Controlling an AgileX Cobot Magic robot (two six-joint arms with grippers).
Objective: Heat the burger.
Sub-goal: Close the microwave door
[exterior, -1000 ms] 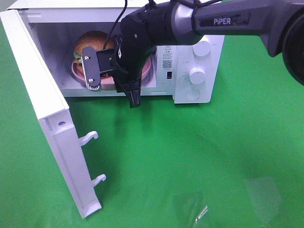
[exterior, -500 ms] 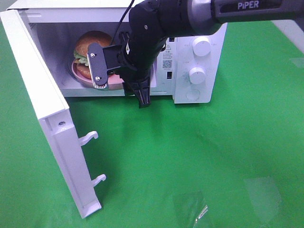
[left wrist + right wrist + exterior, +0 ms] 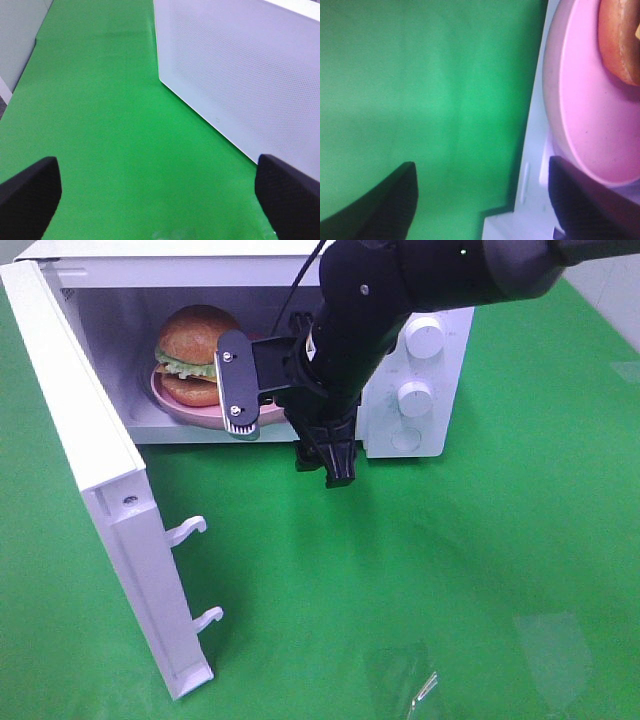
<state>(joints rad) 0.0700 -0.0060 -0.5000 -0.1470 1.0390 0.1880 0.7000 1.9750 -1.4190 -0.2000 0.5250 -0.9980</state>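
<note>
since a second ago the right gripper [image 3: 290, 445] has drawn back from the microwave [image 3: 440, 435] cavity and spread its jaws, uncovering the burger [image 3: 195, 350].

exterior high: green table [image 3: 470, 570]; microwave door [image 3: 90, 470] swung wide. right arm reaches in from above, gripper spread and empty just before the cavity. burger sits in the pink bowl [image 3: 205, 415] inside.

left wrist: left gripper [image 3: 160, 200] spread wide, empty, above the table beside a white perforated panel [image 3: 240, 75].

right wrist: jaws apart, nothing between them; bowl and burger edge in view.
</note>
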